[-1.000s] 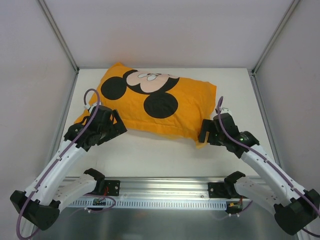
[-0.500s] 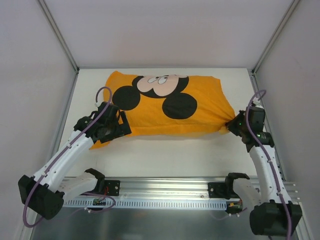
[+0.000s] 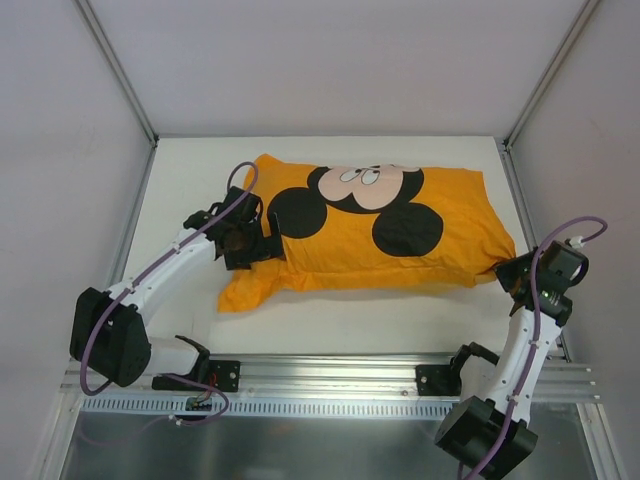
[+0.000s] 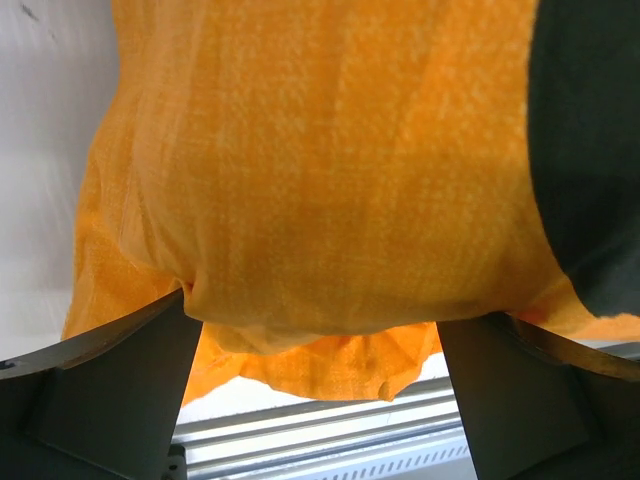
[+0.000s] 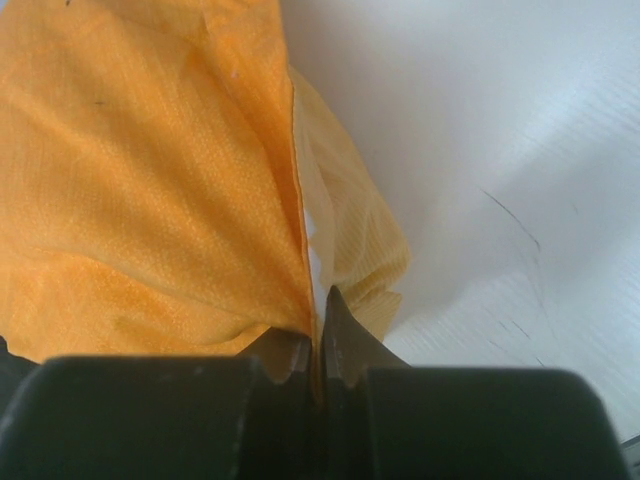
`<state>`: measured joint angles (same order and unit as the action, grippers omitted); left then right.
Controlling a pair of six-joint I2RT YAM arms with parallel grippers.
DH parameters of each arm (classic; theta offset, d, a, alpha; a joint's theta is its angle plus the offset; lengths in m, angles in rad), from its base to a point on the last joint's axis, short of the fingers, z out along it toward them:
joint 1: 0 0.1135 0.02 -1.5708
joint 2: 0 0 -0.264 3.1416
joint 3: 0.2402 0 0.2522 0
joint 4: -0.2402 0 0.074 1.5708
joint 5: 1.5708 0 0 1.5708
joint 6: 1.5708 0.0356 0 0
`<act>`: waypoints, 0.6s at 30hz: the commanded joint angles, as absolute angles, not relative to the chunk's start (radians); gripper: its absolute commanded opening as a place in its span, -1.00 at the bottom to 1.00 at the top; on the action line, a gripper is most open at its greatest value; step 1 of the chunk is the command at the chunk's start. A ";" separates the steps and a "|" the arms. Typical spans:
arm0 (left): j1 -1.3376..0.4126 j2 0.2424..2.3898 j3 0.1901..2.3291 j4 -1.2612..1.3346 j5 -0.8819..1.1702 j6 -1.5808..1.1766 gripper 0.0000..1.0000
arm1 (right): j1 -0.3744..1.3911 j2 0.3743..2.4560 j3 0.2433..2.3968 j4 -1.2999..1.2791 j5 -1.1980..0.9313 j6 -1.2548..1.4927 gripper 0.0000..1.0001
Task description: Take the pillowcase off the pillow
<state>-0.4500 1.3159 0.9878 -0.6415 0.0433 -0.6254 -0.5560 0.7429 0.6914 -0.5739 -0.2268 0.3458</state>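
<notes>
The pillowcase is lying across the middle of the table, reaching toward the right of the top view. It is bulging full along its length. No white of the pillow is showing anywhere, so the pillow is apparently sitting wholly inside.

The right gripper, at the right edge of the top view, is pinching the case's right-hand corner. In the right wrist view its jaws are pressing together on a thin gathered fold of orange cloth, with a paler yellow layer hanging just beside it.

The left gripper, left of centre, is standing with its fingers spread wide. In the left wrist view the stuffed fabric is swelling down between the two fingers without being clamped. A flat, loose flap is trailing toward the lower left of the top view.

Judging from this, the removal is only beginning: one corner is being gripped, and the whole job of drawing the cover off is remaining.

No brand, label or readable writing is showing. The only marking is the Mickey Mouse print, facing up in the upper middle.
</notes>
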 commanded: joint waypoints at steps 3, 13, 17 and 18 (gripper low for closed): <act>-0.449 1.200 0.993 -0.597 0.032 -0.578 0.97 | -0.557 0.719 0.692 -0.581 -0.331 0.364 -0.99; -0.457 0.615 0.687 -0.828 -0.314 -1.130 0.86 | -0.497 0.733 0.649 -0.515 -0.361 0.374 -0.99; -0.454 0.681 0.733 -1.050 -0.446 -1.370 0.95 | -0.474 0.732 0.653 -0.528 -0.353 0.367 -0.98; -0.454 0.724 0.744 -1.054 -0.449 -1.376 0.96 | -0.474 0.729 0.655 -0.531 -0.353 0.367 -0.99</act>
